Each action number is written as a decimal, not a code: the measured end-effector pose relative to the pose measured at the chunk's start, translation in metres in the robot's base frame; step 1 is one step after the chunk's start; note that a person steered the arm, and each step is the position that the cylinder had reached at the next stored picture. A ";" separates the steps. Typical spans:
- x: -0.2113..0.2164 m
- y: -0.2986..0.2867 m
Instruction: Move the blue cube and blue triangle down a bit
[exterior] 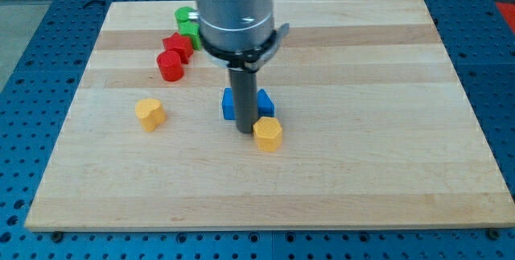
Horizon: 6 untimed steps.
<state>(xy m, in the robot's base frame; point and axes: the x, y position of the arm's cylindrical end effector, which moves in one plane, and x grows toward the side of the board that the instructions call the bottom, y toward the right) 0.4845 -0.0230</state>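
My tip sits on the board, right in front of the blue cube, on its lower side, the rod covering part of it. No pincer here: just a bare rod, holding nothing. The blue triangle peeks out on the cube's right, touching it or nearly so. A yellow block lies just to the cube's lower right, beside my tip. Another yellow block sits off to the cube's left. Up and left of the cube, two red blocks cluster, green blocks above them.
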 end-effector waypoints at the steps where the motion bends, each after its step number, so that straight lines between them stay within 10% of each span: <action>1: 0.000 -0.026; 6: -0.056 -0.025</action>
